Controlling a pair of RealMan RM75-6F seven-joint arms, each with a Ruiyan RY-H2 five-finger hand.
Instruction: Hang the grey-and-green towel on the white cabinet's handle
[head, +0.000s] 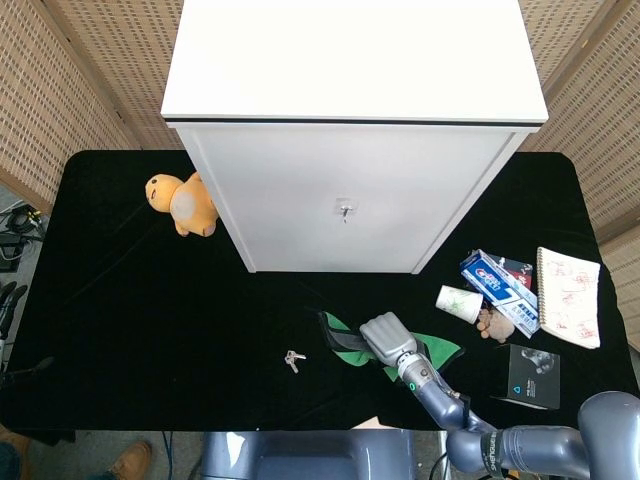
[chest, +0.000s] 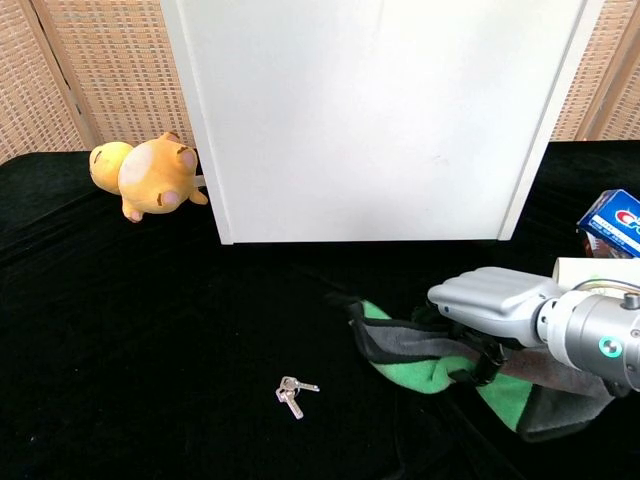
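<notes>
The soft grey-and-green cloth towel (chest: 430, 355) is bunched on the black bench (head: 140, 300), gripped from above by the right hand (chest: 490, 298), ready for carrying to the white cabinet's small metal handle (head: 344, 208).

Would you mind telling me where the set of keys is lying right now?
The keys lie on the black table in front of the white cabinet, just left of the towel under the right hand.
</notes>
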